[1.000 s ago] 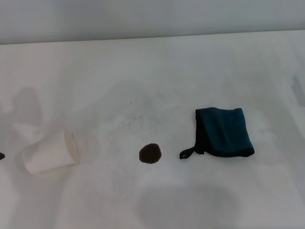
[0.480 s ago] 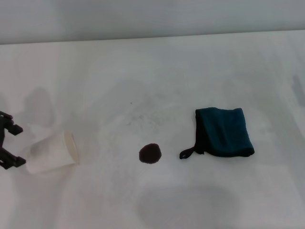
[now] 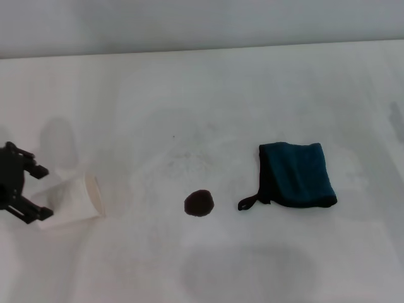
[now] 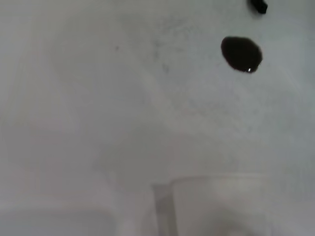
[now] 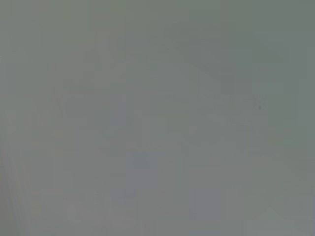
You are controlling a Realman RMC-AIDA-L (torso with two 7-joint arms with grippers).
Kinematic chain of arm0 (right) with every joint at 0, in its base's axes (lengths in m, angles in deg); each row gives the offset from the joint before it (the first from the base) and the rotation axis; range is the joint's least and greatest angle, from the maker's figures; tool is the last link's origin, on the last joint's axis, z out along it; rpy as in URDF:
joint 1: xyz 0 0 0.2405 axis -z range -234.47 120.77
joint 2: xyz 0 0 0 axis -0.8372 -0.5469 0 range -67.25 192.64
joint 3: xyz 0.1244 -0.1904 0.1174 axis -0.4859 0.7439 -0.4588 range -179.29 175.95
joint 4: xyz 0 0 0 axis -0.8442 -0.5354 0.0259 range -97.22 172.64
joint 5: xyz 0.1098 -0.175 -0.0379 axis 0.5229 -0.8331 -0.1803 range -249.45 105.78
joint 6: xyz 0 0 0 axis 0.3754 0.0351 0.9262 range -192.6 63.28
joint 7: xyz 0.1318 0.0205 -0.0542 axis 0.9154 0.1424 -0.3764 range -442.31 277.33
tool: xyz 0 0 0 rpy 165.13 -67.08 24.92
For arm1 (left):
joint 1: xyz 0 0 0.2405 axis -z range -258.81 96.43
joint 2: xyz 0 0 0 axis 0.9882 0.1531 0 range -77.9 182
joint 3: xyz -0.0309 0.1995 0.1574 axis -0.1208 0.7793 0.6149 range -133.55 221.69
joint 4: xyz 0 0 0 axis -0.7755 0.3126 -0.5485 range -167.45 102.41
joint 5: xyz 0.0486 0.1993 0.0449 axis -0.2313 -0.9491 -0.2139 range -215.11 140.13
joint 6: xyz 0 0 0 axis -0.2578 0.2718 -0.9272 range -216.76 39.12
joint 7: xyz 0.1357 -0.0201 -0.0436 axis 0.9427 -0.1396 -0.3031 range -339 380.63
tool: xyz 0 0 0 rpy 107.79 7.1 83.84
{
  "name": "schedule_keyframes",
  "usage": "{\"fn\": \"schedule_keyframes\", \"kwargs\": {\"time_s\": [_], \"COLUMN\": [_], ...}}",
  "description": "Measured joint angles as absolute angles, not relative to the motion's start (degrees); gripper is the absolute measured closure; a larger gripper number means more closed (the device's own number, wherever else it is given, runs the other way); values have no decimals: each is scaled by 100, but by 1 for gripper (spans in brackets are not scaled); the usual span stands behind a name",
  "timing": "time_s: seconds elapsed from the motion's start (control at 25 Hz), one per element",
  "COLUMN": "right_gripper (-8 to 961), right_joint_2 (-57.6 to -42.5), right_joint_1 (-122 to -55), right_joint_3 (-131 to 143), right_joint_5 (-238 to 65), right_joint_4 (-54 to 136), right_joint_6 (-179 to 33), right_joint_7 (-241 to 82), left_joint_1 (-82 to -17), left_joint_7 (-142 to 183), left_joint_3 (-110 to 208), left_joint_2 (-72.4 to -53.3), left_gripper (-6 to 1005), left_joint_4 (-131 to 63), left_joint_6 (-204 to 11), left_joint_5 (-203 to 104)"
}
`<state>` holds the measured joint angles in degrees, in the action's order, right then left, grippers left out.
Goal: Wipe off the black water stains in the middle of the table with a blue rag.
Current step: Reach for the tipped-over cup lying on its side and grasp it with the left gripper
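Plainly nothing is wiped yet: the black water stain sits mid-table (image 3: 208, 88), the blue rag (image 3: 297, 173) lies untouched just beside it, and the left hand (image 3: 39, 191), fingers spread, flanks a tipped paper cup (image 3: 69, 202) (no readable writing anywhere).

Soft, even overhead light, faint shadows on the table (image 3: 221, 95); the right wrist view is blank grey.

one blue rag (image 3: 297, 174), one black stain (image 3: 199, 202), one paper cup (image 3: 71, 202), one gripper (image 3: 39, 193)
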<state>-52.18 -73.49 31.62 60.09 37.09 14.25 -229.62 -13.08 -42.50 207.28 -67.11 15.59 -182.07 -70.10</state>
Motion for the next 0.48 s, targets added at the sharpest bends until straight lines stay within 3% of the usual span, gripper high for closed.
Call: {"fn": "schedule_keyframes", "kwargs": {"time_s": [0.48], "right_gripper": [263], "right_joint_2": [-5218], "right_joint_1": [-7343], "right_joint_3": [3186], "right_joint_5": [6009], "right_joint_4": [3709], "right_joint_6": [1441], "right_joint_7": [-22962], "left_joint_1": [-1660], "left_joint_7": [-4363], "left_joint_3": [20723], "left_joint_2": [-6694], "left_gripper": [158], "left_joint_4": [716], "left_joint_6": [-17522], "left_joint_5": [-6946]}}
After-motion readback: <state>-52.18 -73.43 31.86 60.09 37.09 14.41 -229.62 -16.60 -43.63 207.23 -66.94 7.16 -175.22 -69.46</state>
